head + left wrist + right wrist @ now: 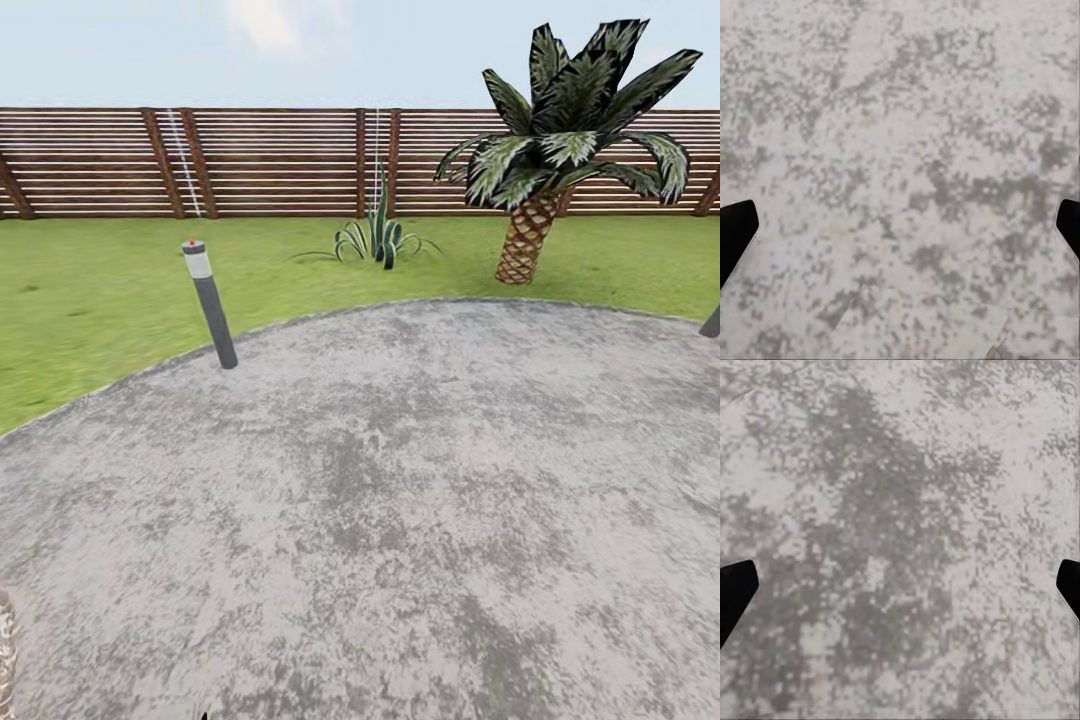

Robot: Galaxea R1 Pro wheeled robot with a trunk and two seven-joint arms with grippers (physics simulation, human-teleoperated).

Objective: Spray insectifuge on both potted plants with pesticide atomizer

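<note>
Both my grippers, left gripper [900, 225] and right gripper [900, 585], hang wide open over the grey patio [400, 500]. Just inside the patio's edge stands a lamp post [210, 305]. Farther off grow a spiky plant [378, 238] and palm tree [560, 140], before the fence [270, 160]. I cannot see the atomizer.

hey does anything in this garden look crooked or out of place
No: the grey bollard light at the patio edge stands upright. The palm tree stands upright too. Nothing spilled.
</note>
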